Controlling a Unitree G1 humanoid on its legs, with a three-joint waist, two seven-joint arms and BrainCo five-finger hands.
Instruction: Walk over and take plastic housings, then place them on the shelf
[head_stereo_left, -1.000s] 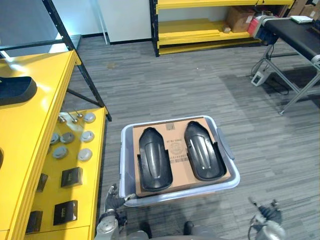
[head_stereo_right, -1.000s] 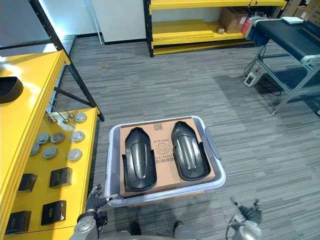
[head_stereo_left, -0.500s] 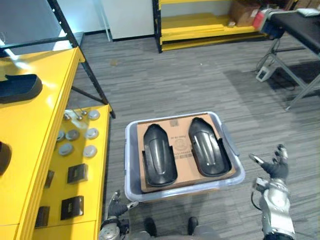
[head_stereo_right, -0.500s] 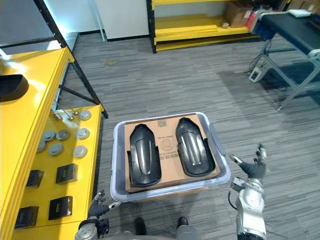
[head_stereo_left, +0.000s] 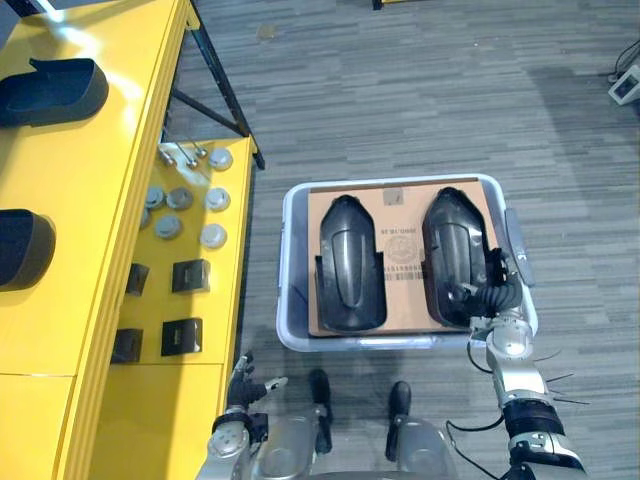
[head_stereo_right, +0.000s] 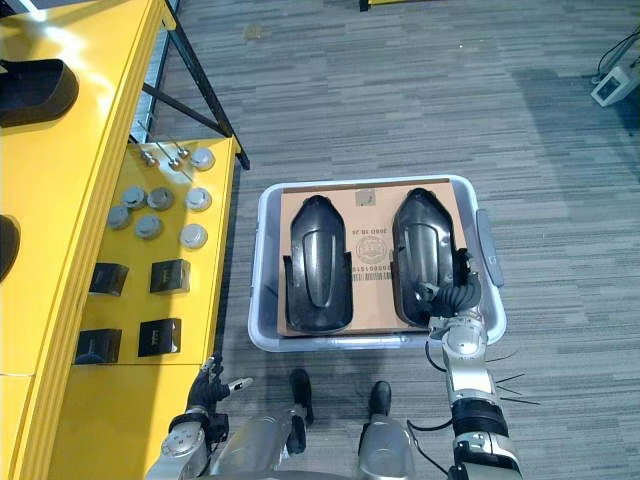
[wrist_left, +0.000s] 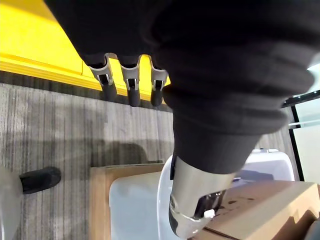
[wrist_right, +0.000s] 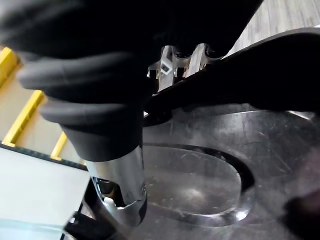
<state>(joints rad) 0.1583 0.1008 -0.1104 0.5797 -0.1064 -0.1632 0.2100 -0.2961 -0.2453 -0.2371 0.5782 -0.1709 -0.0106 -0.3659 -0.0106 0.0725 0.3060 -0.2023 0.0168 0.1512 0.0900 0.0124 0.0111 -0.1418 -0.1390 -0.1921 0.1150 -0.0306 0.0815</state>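
Left hand (wrist_left: 132, 90): the fingers (wrist_left: 107, 82) are hanging straight and relaxed, holding nothing and touching nothing. Their tips are pointing toward the yellow edge of the shelf (head_stereo_left: 90, 230). In the eye view this hand is sitting low, at 7 o'clock from the bin (head_stereo_left: 290, 260), just beside the shelf's lower tier.

Right hand (head_stereo_left: 492, 296): it is on the near end of the right housing (head_stereo_left: 448, 250), at 5 o'clock in the bin. In the wrist view the housing's dark rim is crossing in front of the hand, so I cannot tell whether it is gripping or only touching.

Housings: both are lying side by side, long axis 12 to 6, on the cardboard (head_stereo_left: 400, 245) inside the bin. The left housing (head_stereo_left: 350, 260) is lying untouched, with a strip of cardboard between the two. Two more dark housings (head_stereo_left: 55, 90) are sitting on the shelf's top level, at 10 o'clock from the bin.

Edges and room: the cardboard is filling the bin almost rim to rim. The bin's left rim is running near the lower tier, where grey discs (head_stereo_left: 180, 195) and black blocks (head_stereo_left: 190, 275) are lying, with a narrow strip of floor (head_stereo_left: 400, 90) between. Open floor is stretching from 12 round to 3 o'clock. The top level is showing bare yellow between and around its two housings.
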